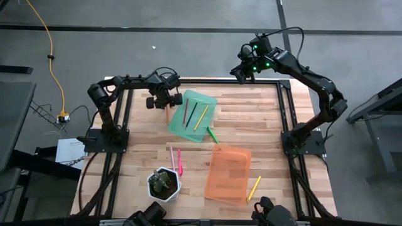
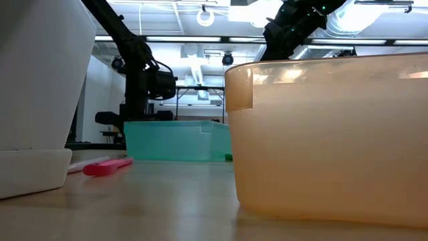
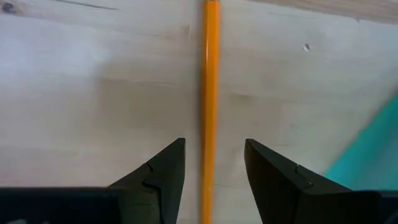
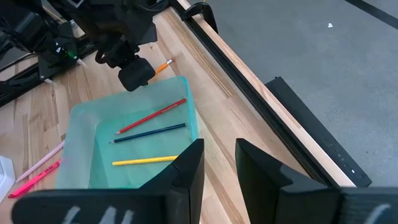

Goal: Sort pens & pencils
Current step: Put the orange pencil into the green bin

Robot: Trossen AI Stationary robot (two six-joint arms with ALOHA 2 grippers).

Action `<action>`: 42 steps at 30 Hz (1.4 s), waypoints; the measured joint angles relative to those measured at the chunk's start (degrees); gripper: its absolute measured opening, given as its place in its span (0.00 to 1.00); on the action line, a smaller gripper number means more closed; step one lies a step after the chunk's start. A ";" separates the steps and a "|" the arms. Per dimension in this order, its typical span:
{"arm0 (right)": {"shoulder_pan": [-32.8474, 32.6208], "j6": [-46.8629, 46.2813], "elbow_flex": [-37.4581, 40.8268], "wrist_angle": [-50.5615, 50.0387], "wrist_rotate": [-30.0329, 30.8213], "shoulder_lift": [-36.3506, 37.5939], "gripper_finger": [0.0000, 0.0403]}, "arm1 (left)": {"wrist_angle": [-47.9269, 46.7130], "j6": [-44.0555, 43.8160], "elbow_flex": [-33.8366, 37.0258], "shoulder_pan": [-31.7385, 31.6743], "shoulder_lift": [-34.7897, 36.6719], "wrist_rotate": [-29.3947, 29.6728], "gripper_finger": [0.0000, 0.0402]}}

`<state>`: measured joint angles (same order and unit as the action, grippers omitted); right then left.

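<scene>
An orange pencil [image 3: 209,93] lies flat on the wooden table just left of the green tray [image 1: 202,100]. My left gripper [image 3: 214,149] points down over it, open, one finger on each side of the pencil and lying across it, apart from it. The tray holds a red pencil [image 4: 152,116], a dark pencil [image 4: 149,132] and a yellow pencil [image 4: 144,160]. A green pen [image 1: 212,134] lies between the trays, two pink pens [image 1: 176,161] lie near the pot, and a yellow pencil [image 1: 254,188] lies right of the orange tray [image 1: 229,172]. My right gripper [image 4: 217,162] hangs open high over the far right.
A white hexagonal plant pot [image 1: 164,183] stands at the near edge, left of the orange tray. A black frame rail [image 4: 236,81] runs along the table's far edge. Bare wood lies at the table's far right and between the trays and the right arm's base.
</scene>
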<state>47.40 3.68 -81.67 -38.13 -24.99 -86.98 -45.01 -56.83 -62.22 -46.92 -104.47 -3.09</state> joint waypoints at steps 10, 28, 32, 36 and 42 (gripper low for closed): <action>-0.02 0.00 0.00 0.02 0.00 0.00 0.21 | 0.04 0.97 -0.07 0.04 -1.07 -0.43 0.38; 0.00 0.42 -0.02 0.09 1.49 0.00 0.21 | 0.03 1.07 -1.11 0.04 -1.30 1.09 0.07; -0.02 0.42 0.00 0.20 1.49 0.00 0.21 | -0.28 1.06 -2.06 0.07 -1.29 1.99 0.02; -0.02 0.42 0.00 0.20 1.52 0.00 0.21 | -0.40 1.07 -2.46 0.04 -1.29 2.27 0.06; -0.01 0.42 0.00 0.20 1.53 0.00 0.21 | -0.42 1.13 -2.64 0.07 -1.29 1.65 0.05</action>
<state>47.39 4.10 -81.67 -37.93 -23.46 -86.98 -45.43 -55.70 -64.86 -46.85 -105.75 -1.44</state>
